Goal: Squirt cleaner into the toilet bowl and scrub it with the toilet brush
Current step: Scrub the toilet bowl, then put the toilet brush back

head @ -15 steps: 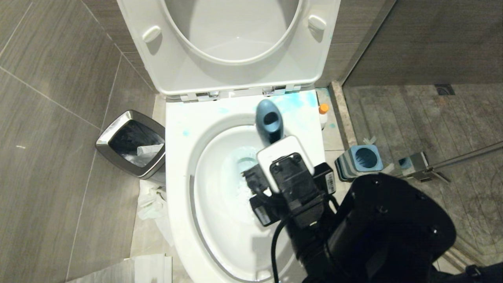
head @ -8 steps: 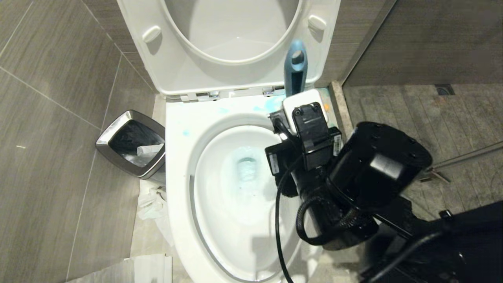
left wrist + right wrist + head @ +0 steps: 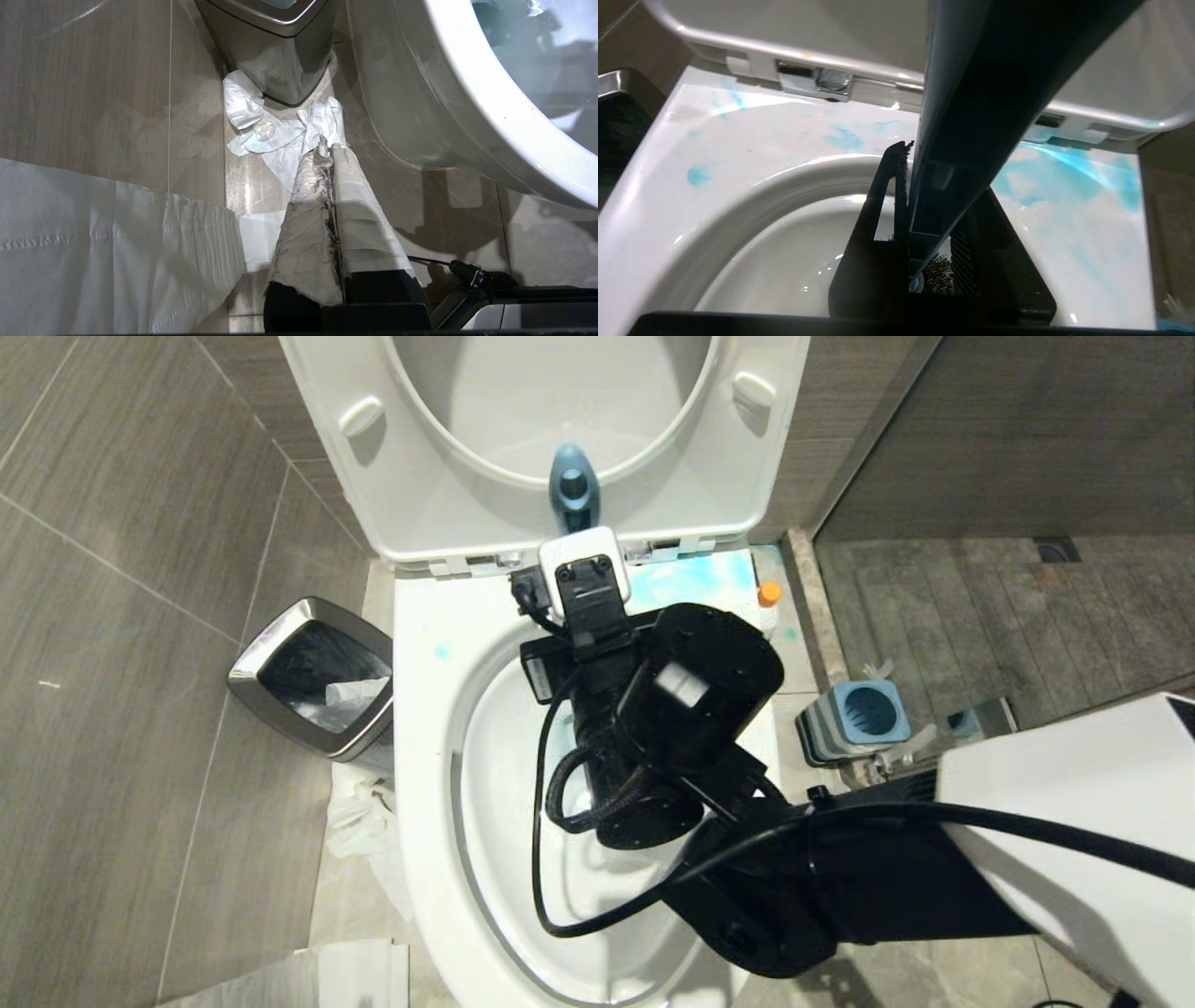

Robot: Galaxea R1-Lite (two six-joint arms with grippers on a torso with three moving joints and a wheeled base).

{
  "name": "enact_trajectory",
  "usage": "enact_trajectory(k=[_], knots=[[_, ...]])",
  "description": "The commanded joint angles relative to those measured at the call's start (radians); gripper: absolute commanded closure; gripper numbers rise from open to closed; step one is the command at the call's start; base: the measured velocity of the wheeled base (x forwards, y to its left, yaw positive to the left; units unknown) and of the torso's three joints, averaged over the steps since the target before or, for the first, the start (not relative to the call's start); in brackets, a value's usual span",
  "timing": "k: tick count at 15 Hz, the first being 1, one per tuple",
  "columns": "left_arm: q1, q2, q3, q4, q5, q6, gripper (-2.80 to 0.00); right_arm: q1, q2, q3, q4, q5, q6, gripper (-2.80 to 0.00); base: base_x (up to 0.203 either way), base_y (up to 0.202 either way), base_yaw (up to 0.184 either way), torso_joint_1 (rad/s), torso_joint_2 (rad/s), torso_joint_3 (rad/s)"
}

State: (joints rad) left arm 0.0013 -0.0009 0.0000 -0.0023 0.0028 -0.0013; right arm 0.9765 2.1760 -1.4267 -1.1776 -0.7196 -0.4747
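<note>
From the head view, the right arm has swung to the left. A moment ago the blue brush handle stood over the right side of the toilet; now the toilet brush handle tip stands up at the far middle, in front of the raised seat. The right gripper hangs over the far edge of the toilet bowl. The arm hides the brush head and most of the water. Blue cleaner is smeared on the far right of the rim. The blue brush holder stands on the floor to the right, with nothing in it. A silver bin sits to the left.

In the left wrist view, the left gripper is closed with nothing in it, down by the floor near some crumpled paper. This arm is resting.

In the right wrist view, the right gripper pinches the dark handle of the toilet brush tightly. Bristles peek out below, over the bowl.

I think the cleaner is already in and the scrubbing is going on, moving round to the far side of the bowl.
</note>
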Motion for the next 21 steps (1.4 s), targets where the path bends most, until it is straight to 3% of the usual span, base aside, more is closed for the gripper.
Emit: enact_trajectory(k=[1, 7, 14, 17, 21], knots=[[0.0, 0.001, 0.0, -0.001, 0.0, 0.0, 0.0, 0.038, 0.048, -0.038, 0.005, -0.006, -0.005, 0.0, 0.0, 0.0, 0.0, 0.0, 0.0, 0.0], [0.0, 0.001, 0.0, -0.001, 0.0, 0.0, 0.0, 0.093, -0.16, 0.026, 0.129, -0.028, -0.011, 0.0, 0.0, 0.0, 0.0, 0.0, 0.0, 0.0], [0.0, 0.001, 0.0, -0.001, 0.0, 0.0, 0.0, 0.066, -0.522, 0.104, 0.386, -0.032, -0.006, 0.0, 0.0, 0.0, 0.0, 0.0, 0.0, 0.0], [0.0, 0.001, 0.0, 0.001, 0.0, 0.0, 0.0, -0.037, -0.663, 0.138, 0.535, -0.045, -0.007, 0.0, 0.0, 0.0, 0.0, 0.0, 0.0, 0.0], [0.0, 0.001, 0.0, 0.0, 0.0, 0.0, 0.0, -0.313, -0.734, 0.198, 0.614, -0.017, 0.019, 0.0, 0.0, 0.0, 0.0, 0.0, 0.0, 0.0]])
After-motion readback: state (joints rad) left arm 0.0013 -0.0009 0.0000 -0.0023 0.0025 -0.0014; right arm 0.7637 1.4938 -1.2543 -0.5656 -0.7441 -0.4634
